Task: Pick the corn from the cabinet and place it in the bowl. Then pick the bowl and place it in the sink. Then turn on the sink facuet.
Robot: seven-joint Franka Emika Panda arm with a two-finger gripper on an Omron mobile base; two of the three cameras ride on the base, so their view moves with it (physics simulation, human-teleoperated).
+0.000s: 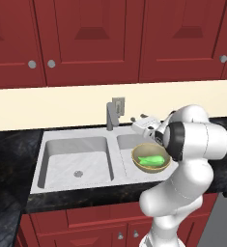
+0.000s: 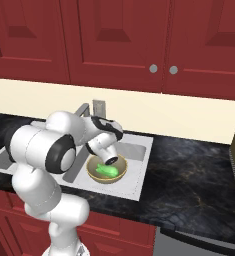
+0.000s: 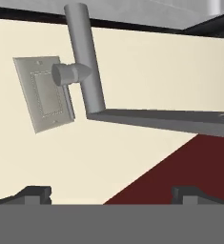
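The tan bowl (image 1: 151,157) sits in the right basin of the grey sink (image 1: 75,161), the green corn (image 1: 151,159) lying inside it. The sink is set into the black marbled table (image 2: 189,180) beneath red cabinets (image 2: 114,40). The white arm reaches over the basin toward the sink facuet (image 1: 110,116), which stands at the back rim, a wall plate (image 3: 44,93) just behind it. The tool (image 3: 111,193) is empty, its two tips set wide apart and pointed at the faucet's post.
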